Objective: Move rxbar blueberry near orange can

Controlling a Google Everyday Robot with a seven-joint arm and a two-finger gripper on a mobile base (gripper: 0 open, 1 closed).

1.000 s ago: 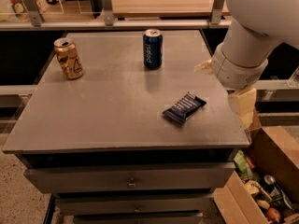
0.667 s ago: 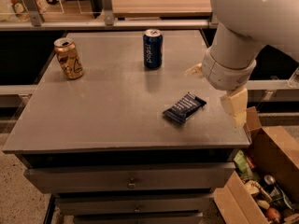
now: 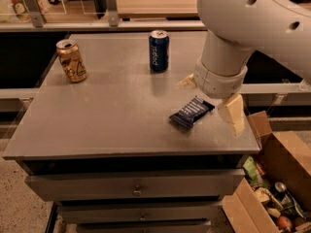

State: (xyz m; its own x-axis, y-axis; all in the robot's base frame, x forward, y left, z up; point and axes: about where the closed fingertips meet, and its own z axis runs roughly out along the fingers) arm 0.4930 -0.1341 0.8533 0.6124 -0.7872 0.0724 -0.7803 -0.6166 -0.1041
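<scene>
The rxbar blueberry, a flat navy wrapper with pale lettering, lies on the grey table at its right front. The orange can stands upright at the table's far left. My gripper hangs from the big white arm just above and to the right of the bar. It is open: one cream finger shows behind the bar and the other to its right. It holds nothing.
A dark blue can stands upright at the back middle of the table. An open cardboard box with several items sits on the floor at the right. Drawers run below the table front. A railing is behind the table.
The arm and gripper have moved left and a little forward, closer over the bar. The bar and both cans have not moved.
</scene>
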